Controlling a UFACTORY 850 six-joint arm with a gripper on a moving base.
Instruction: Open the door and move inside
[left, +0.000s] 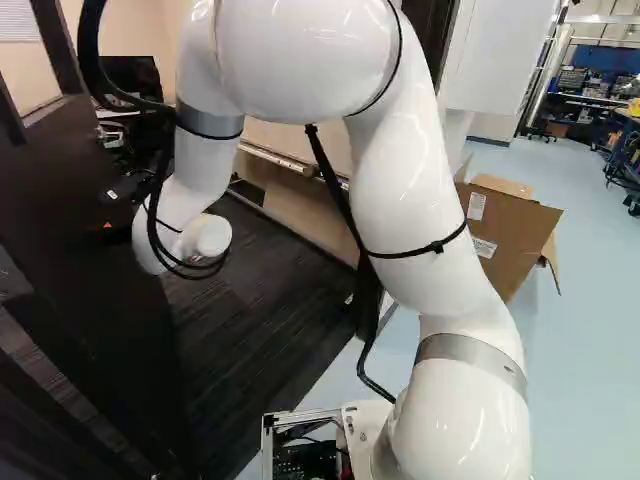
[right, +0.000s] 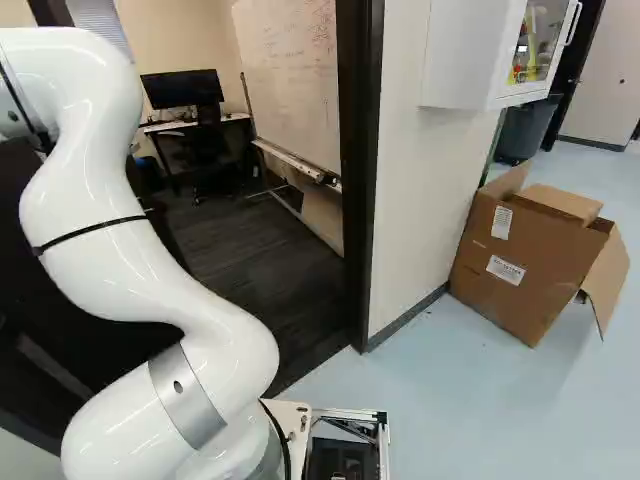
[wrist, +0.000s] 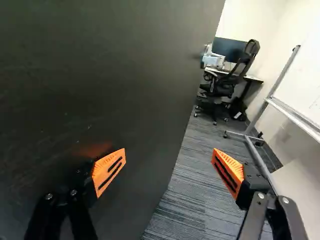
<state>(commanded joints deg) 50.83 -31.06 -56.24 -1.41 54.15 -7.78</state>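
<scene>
Reaches through the doorway with the white arm (left: 415, 170) and puts the gripper (left: 112, 208) close to the dark face of the door (wrist: 100, 75). Finds that door open into the room, at the left of the left base view, smooth and nearly black but for faint scuffs and pale specks. Spreads both fingers wide, with nothing gripped between them. Sets one orange pad (wrist: 109, 170) just beside the door, with an orange glow on the dark surface there; cannot tell whether it touches. Holds the other well apart, past the door's free edge, with grey striped carpet (wrist: 195, 195) beyond. Looks deeper into the room at a black office chair (wrist: 250, 50) by a desk (wrist: 252, 78), with a monitor (right: 185, 88) on top, and at a whiteboard (right: 290, 80) on a wheeled stand along the wall. Shows pale blue floor (right: 440, 410) outside the dark door frame (right: 357, 180), with an open cardboard box (right: 520, 265) on it near the wall
</scene>
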